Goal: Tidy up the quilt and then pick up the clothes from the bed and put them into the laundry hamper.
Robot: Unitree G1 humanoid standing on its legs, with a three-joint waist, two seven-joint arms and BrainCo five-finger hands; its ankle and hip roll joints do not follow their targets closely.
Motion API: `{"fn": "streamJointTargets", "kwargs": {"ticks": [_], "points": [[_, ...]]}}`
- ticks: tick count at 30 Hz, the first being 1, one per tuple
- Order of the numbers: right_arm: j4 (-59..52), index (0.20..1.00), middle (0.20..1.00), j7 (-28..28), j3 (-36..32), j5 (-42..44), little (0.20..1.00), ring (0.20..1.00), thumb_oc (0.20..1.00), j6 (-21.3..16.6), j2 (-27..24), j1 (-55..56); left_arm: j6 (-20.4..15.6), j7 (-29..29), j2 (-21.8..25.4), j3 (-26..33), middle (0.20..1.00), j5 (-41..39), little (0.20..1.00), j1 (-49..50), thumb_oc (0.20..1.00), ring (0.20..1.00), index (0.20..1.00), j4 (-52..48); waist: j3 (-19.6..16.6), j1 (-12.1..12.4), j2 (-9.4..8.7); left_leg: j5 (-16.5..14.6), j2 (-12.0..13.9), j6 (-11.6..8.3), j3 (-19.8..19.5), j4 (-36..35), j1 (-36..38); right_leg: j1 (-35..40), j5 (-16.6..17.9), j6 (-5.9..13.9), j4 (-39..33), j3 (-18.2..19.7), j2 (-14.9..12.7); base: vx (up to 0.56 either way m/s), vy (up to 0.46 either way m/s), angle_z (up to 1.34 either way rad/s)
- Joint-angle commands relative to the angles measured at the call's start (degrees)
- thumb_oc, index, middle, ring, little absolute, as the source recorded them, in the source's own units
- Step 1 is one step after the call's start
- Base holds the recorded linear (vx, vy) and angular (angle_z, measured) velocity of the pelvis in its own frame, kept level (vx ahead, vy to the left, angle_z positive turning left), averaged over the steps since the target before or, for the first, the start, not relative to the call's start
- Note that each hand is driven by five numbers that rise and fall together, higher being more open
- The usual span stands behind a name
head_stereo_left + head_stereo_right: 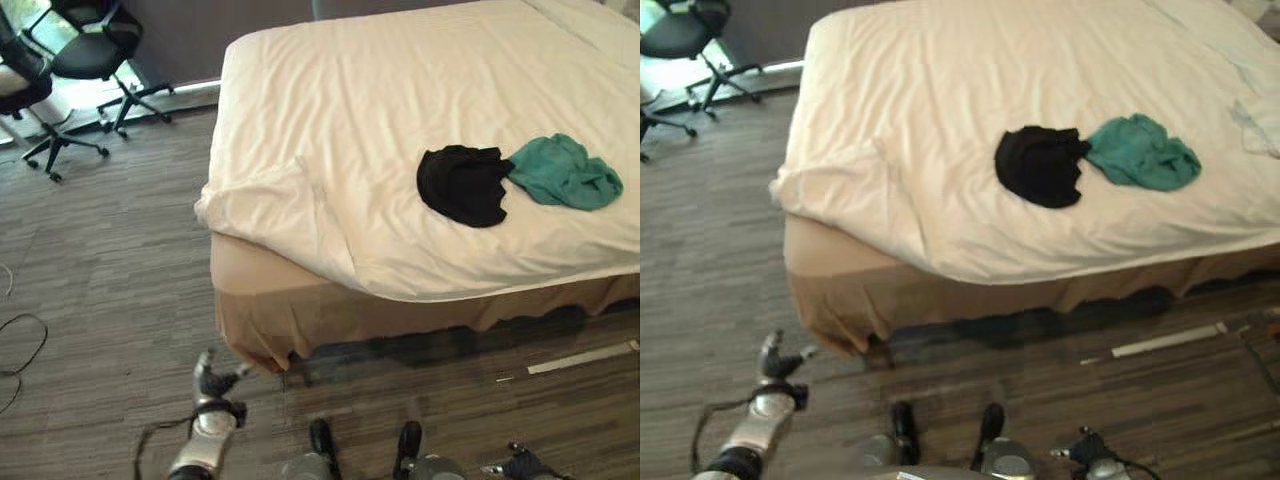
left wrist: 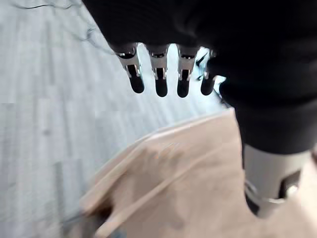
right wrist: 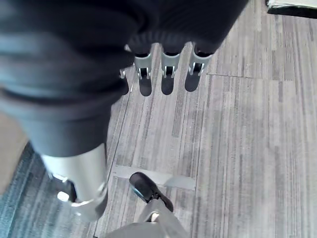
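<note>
A cream quilt [image 1: 400,130] covers the bed, its near left corner folded back and rumpled [image 1: 260,200]. On it lie a black garment [image 1: 463,184] and, touching its right side, a green garment [image 1: 565,172]. My left hand [image 1: 213,384] hangs low over the floor in front of the bed's left corner, fingers [image 2: 157,79] straight and holding nothing. Low at the right, my right hand [image 1: 520,463] is near the floor; its fingers [image 3: 167,74] are straight and empty. Both hands are well apart from the clothes.
The bed's tan skirt [image 1: 290,310] drops to a grey plank floor [image 1: 100,290]. Black office chairs [image 1: 95,50] stand at the far left. A white strip [image 1: 580,358] lies on the floor at the right. A pale cloth [image 1: 1258,125] rests at the bed's right edge.
</note>
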Motion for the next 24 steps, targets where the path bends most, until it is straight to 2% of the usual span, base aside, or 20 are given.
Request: {"fn": "streamJointTargets", "kwargs": {"ticks": [1,3,5,6,7,9,10,11,12,13,14,15,17,18,20,21,22,24], "points": [[-0.7,1.0,1.0,-0.9,0.4,-2.7,1.0,1.0,1.0,-0.7,0.8,0.9,-3.2,3.9,7.4,4.7,1.0,0.4,1.0,-2.1,1.0,1.0,1.0,-4.0,0.3,-0.4,-2.57,-1.0,0.5,-2.73,0.7,-0.2,1.7,2.8,-4.3,8.72,0.1,2.3,-4.1,0.11,-0.045,-0.07],[-2.8,1.0,1.0,-0.5,0.2,-2.2,1.0,1.0,1.0,-1.1,-0.1,1.3,-3.2,5.1,12.4,6.8,1.0,4.2,1.0,-4.0,1.0,1.0,1.0,-12.8,0.8,-1.1,-2.52,-1.2,1.4,-3.15,1.4,-0.3,1.9,2.2,-3.9,8.69,0.1,2.8,-3.6,0.03,-0.023,-0.01],[-4.2,1.0,1.0,-0.2,1.0,-2.9,1.0,1.0,1.0,-1.2,-0.7,0.9,-2.6,5.3,16.2,6.2,1.0,8.0,1.0,-7.2,1.0,1.0,1.0,-15.6,1.6,-1.7,-2.39,-0.9,2.0,-3.49,1.6,-0.3,1.4,1.0,-3.5,8.82,0.1,3.1,-3.4,-0.03,-0.01,-0.08],[-5.3,1.0,1.0,-0.4,3.4,-5.1,1.0,1.0,1.0,-1.6,-1.8,-0.3,-1.4,7.1,21.1,3.6,1.0,13.4,1.0,-12.9,1.0,1.0,1.0,-14.9,2.8,-2.2,-2.3,-0.7,2.4,-3.67,2.0,-0.3,0.1,-1.0,-2.9,9.05,0.1,3.4,-3.3,-0.07,0.01,-0.17],[-6.2,1.0,1.0,-0.9,5.5,-5.6,1.0,1.0,1.0,-2.0,-2.9,-2.3,0.6,9.1,24.8,-1.3,1.0,17.6,1.0,-21.6,1.0,1.0,1.0,-11.9,4.2,-3.3,-2.18,-1.5,2.6,-4.24,1.6,-0.3,-1.3,-2.9,-3.0,9.8,0.1,4.4,-3.4,-0.11,0.013,-0.16],[-7.0,1.0,1.0,-2.4,6.6,-4.5,1.0,1.0,1.0,-2.5,-3.4,-4.8,3.7,10.9,29.0,-9.4,1.0,21.8,1.0,-34.4,1.0,1.0,1.0,-6.4,6.1,-4.4,-2.21,-0.8,2.9,-4.28,2.2,-0.3,-4.6,-7.2,-1.5,10.27,0.5,5.4,-3.5,-0.11,0.03,-0.01],[-7.0,1.0,1.0,-2.4,6.3,-4.5,1.0,1.0,1.0,-2.5,-3.2,-4.9,3.6,11.0,28.9,-10.2,1.0,21.7,1.0,-35.3,1.0,1.0,1.0,-5.9,6.1,-4.1,-2.31,-0.8,2.9,-4.27,2.2,-0.3,-4.8,-7.4,-1.5,10.27,0.5,5.5,-3.5,-0.11,0.029,-0.24],[-7.5,1.0,1.0,-3.4,7.2,-2.3,1.0,1.0,1.0,-3.1,-2.9,-5.9,5.5,11.3,30.6,-17.4,1.0,23.4,1.0,-45.9,1.0,1.0,1.0,1.7,7.5,-5.3,-2.2,-0.1,3.2,-4.36,2.7,-0.3,-7.9,-11.2,-0.7,10.72,1.4,5.5,-4.0,-0.06,0.011,-0.36],[-7.5,1.0,1.0,-3.4,7.1,-2.3,1.0,1.0,1.0,-3.1,-2.8,-5.9,5.5,11.3,30.6,-17.6,1.0,23.4,1.0,-46.0,1.0,1.0,1.0,1.7,7.5,-5.2,-2.23,-0.1,3.2,-4.35,2.7,-0.3,-8.0,-11.3,-0.7,10.72,1.4,5.5,-4.0,-0.07,0.008,-0.35],[-7.9,1.0,1.0,-3.7,7.5,-1.5,1.0,1.0,1.0,-3.4,-2.8,-6.0,6.7,11.3,31.3,-20.7,1.0,24.8,1.0,-49.7,1.0,1.0,1.0,4.8,8.1,-5.8,-2.26,0.1,3.2,-4.36,2.9,-0.3,-8.9,-12.4,-0.4,10.93,1.7,5.6,-4.2,-0.04,0.008,-0.13],[-8.3,1.0,1.0,-4.3,8.3,-0.1,1.0,1.0,1.0,-4.3,-3.0,-6.6,9.1,11.5,32.2,-26.8,1.0,29.4,1.0,-55.8,1.0,1.0,1.0,9.5,9.3,-6.6,-1.83,0.4,3.0,-4.26,2.9,-0.3,-11.0,-14.6,0.1,11.17,2.1,5.8,-4.6,-0.04,0.009,-0.12],[-8.2,1.0,1.0,-4.3,8.0,-0.1,1.0,1.0,1.0,-4.3,-2.8,-6.7,9.0,11.5,32.1,-27.4,1.0,29.3,1.0,-56.6,1.0,1.0,1.0,9.9,9.3,-6.4,-1.96,0.5,3.0,-4.24,2.9,-0.3,-11.2,-14.8,0.1,11.17,2.2,5.8,-4.6,-0.06,0.021,-0.07],[-7.6,1.0,1.0,-5.4,9.3,0.4,1.0,1.0,1.0,-5.1,-2.7,-7.4,11.2,9.0,30.6,-36.3,1.0,36.6,1.0,-63.7,1.0,1.0,1.0,18.4,11.0,-7.4,-0.91,1.3,2.3,-4.02,3.4,-0.3,-14.6,-18.2,0.8,11.54,2.9,5.7,-5.6,-0.06,0.04,-0.06],[-7.6,1.0,1.0,-5.5,9.1,0.4,1.0,1.0,1.0,-5.2,-2.6,-7.4,11.1,9.0,30.5,-36.7,1.0,36.5,1.0,-64.2,1.0,1.0,1.0,18.7,10.9,-7.2,-0.99,1.3,2.3,-4.0,3.4,-0.3,-14.8,-18.4,0.7,11.54,3.0,5.6,-5.6,-0.05,0.045,-0.12],[-5.9,1.0,1.0,-5.5,9.3,2.5,1.0,1.0,1.0,-5.6,-2.0,-8.2,11.6,5.3,28.8,-43.4,1.0,42.0,1.0,-67.2,1.0,1.0,1.0,23.7,11.8,-8.0,-0.13,1.5,1.9,-3.8,3.5,-0.3,-17.0,-21.1,1.0,11.79,3.5,5.9,-6.0,-0.04,0.064,-0.07],[-5.2,1.0,1.0,-5.5,9.0,3.4,1.0,1.0,1.0,-5.6,-1.5,-8.6,11.8,3.7,28.2,-44.6,0.467,43.7,0.467,-66.7,0.467,0.467,0.467,25.2,11.8,-8.3,-0.04,1.3,1.7,-3.68,3.7,-0.3,-17.2,-21.5,1.0,11.79,3.6,6.3,-5.9,-0.01,0.086,0.02],[-4.6,1.0,1.0,-5.4,8.9,4.0,1.0,1.0,1.0,-5.5,-1.2,-8.8,11.7,2.3,27.8,-44.6,0.2,44.3,0.2,-65.9,0.2,0.2,0.2,26.0,11.7,-8.3,0.09,1.0,1.6,-3.66,3.9,-0.3,-17.1,-21.7,1.0,11.86,3.6,6.6,-5.8,0.02,0.051,0.01],[-4.3,1.0,1.0,-4.8,8.8,5.4,1.0,1.0,1.0,-5.4,-0.8,-8.3,11.0,0.7,27.6,-43.9,0.2,44.2,0.2,-64.4,0.2,0.2,0.2,27.0,11.2,-8.5,0.06,0.5,1.5,-3.68,3.9,-0.3,-16.1,-20.6,0.9,11.81,3.3,7.1,-5.8,0.04,0.01,-0.13]]}}
